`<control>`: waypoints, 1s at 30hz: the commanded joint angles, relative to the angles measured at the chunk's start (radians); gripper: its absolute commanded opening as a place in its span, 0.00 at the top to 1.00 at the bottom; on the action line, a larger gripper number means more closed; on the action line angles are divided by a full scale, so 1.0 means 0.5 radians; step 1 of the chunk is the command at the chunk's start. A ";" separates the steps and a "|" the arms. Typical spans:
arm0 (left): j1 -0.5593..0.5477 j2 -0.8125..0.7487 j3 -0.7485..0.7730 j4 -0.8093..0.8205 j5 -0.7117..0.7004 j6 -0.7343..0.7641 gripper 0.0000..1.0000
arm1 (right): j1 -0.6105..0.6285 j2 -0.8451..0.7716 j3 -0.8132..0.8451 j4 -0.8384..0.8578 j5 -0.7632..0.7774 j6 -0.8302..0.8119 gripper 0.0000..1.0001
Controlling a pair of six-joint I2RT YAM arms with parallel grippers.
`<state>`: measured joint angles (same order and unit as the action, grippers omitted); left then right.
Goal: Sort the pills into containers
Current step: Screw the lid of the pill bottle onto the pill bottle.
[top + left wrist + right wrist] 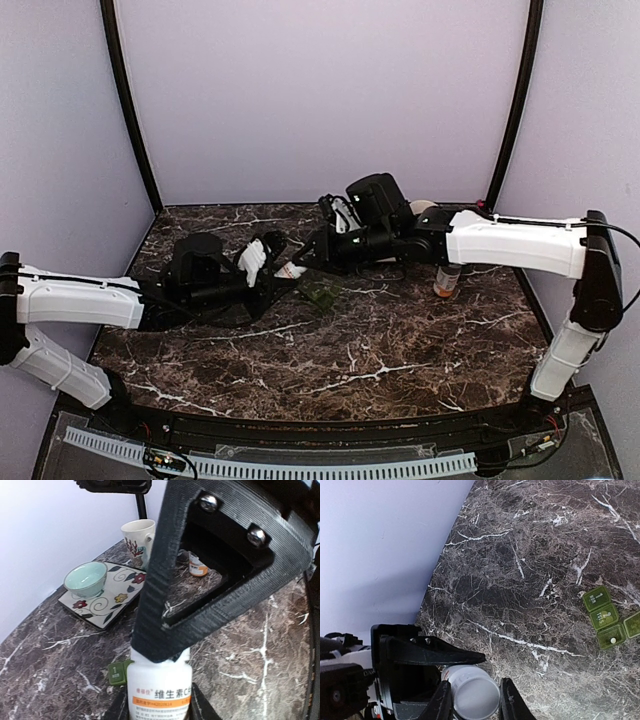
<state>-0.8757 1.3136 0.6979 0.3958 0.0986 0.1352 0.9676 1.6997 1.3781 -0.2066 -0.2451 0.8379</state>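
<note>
**Both grippers on the white bottle, pill box on the table below**

The dark green pill box (pixel 605 620) lies flat on the marble table (pixel 400 350), near the middle and just on the near side of the spot where the two arms meet. From the right wrist I can see two of its lids closed, each with a number on it. The next compartment looks open, with one small pale speck (pixel 613 640) inside that looks like a pill. I cannot make out any other pills.

Well above the table, the left gripper (pixel 160 707) is clamped around the body of a white bottle (pixel 159 692) with a printed label. Its fingers press on either side of the bottle, which is tipped towards the right arm. The right gripper (pixel 474 700) comes in from the other side and is closed narrowly on the bottle's white cap (pixel 472 695), one finger on each side of it. From the left wrist, the right arm's dark finger covers the top of the bottle.

Further out, towards the back right, a small amber bottle (pixel 446 280) stands upright by itself, well apart from the box. Behind it, by the back wall, is a square flowered plate (pixel 117 597) with a pale green bowl (pixel 86 577) on it. A patterned mug (pixel 139 537) stands just beside the plate.
</note>
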 commanded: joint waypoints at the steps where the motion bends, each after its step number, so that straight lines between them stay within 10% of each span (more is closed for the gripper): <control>1: -0.175 -0.040 0.032 0.796 -0.507 0.432 1.00 | 0.097 0.154 -0.001 -0.037 -0.354 0.284 1.00; 16: -0.343 0.037 -0.049 1.083 -0.825 0.608 1.00 | 0.062 0.120 0.013 -0.012 -0.257 0.340 1.00; 30: -0.230 -0.131 -0.040 0.671 -0.635 0.236 1.00 | 0.088 -0.255 -0.117 0.039 0.118 0.046 0.36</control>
<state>-1.0080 1.2980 0.6430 0.7063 -0.2722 0.3248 1.0019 1.6268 1.3468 -0.1780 -0.2390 0.9184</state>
